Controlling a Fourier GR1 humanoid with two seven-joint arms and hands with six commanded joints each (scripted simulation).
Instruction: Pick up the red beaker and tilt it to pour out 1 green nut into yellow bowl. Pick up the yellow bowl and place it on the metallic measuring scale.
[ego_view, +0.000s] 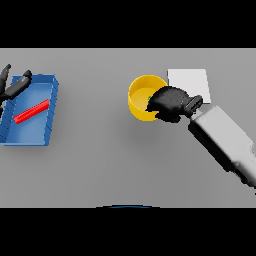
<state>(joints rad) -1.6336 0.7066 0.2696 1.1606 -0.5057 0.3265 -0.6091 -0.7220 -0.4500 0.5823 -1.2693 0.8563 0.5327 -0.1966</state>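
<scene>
We are closing our right hand (170, 103), fingers curled over the yellow bowl (140, 97)'s rim with a green nut (150, 97) beneath them, the metallic measuring scale (192, 80) just to the right awaiting it.

Bowl (140, 97) just left of scale (192, 80); tray (42, 137) far left w/ beaker (31, 112) inside

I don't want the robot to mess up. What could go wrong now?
The right hand grips only one side of the yellow bowl, so it may tip when lifted, and the green nut could roll out. The scale sits just to the right of the bowl, so the hand might bump it.
</scene>
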